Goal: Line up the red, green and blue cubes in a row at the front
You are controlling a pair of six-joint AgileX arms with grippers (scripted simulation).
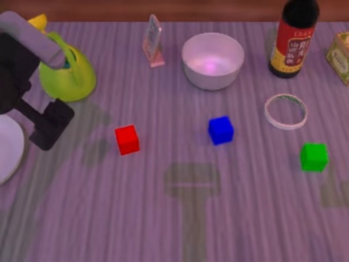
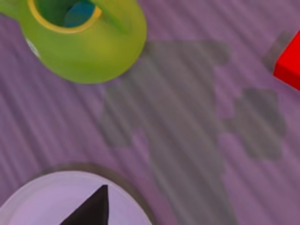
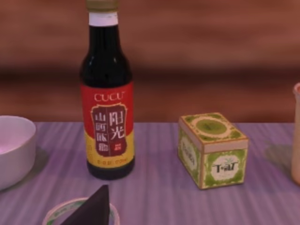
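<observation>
**Checking where the three cubes sit right now**

Looking down from the top view first: the red cube (image 1: 127, 140) sits left of centre on the purple counter (image 1: 163, 229), the blue cube (image 1: 221, 130) is about mid-counter just below the white bowl (image 1: 212, 60), and the green cube (image 1: 314, 157) is off toward the right edge. They're well apart from each other, not in any tidy row. My left gripper (image 1: 50, 126) hangs over the left side, next to the lime-green watering can (image 1: 68, 73) and left of the red cube; can't tell if its fingers are open or closed from up here. A tape ring (image 1: 286, 111) lies between the blue and green cubes, further back, and a dark sauce bottle (image 1: 293, 38) stands at the back right, near a small tea box (image 1: 341, 54). A small clear stand (image 1: 154, 41) is left of the bowl.

Left wrist view: watering can up close, a corner of the red cube (image 2: 288, 65), and one dark fingertip (image 2: 91, 208) over a pale round thing. Finger state, no idea.

Right wrist view: bottle (image 3: 108, 103), tea box (image 3: 213, 150), bowl edge (image 3: 14, 150), tape ring (image 3: 61, 211). One fingertip (image 3: 91, 208) shows; can't tell open or closed either.
</observation>
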